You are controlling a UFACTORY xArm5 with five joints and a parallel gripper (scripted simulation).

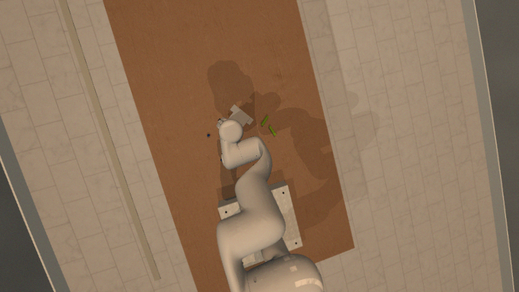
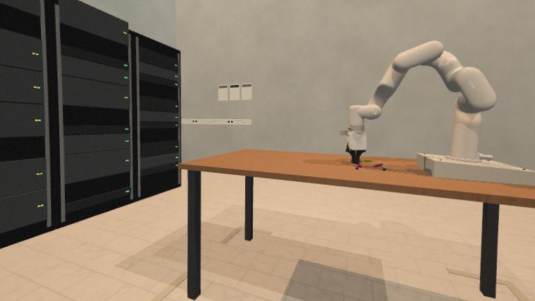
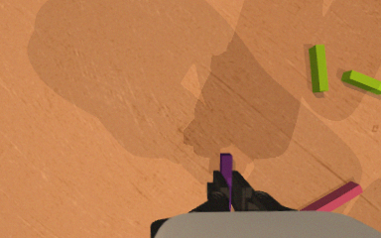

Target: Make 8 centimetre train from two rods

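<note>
A long brown wooden counter (image 2: 276,165) on dark legs carries everything here. Near one end of it a pale base plate (image 1: 287,212) is mounted, and the white arm (image 1: 252,197) rises from that plate, arches over and points straight down at the counter's middle.

At the arm's tip the gripper (image 3: 230,190) has its dark jaws drawn narrow and clamped on a purple rod (image 3: 226,171), which sticks out lengthwise from between them (only its far end shows in the wrist view, the rest being hidden by the jaws). Whether the rod's underside touches the counter cannot be told.

Just beside the jaws, on the right in the wrist view, a pink rod (image 3: 333,196) lies flat at a slant, its near end cut off by the gripper body. Well apart from these, two lime rods lie flat: the first lime rod (image 3: 318,67) runs nearly up and down in the wrist view, and the second lime rod (image 3: 364,81) sits just beside it at an angle, not touching it.

A small blue rod (image 1: 208,134) lies alone on the other side of the arm in the top view.
</note>
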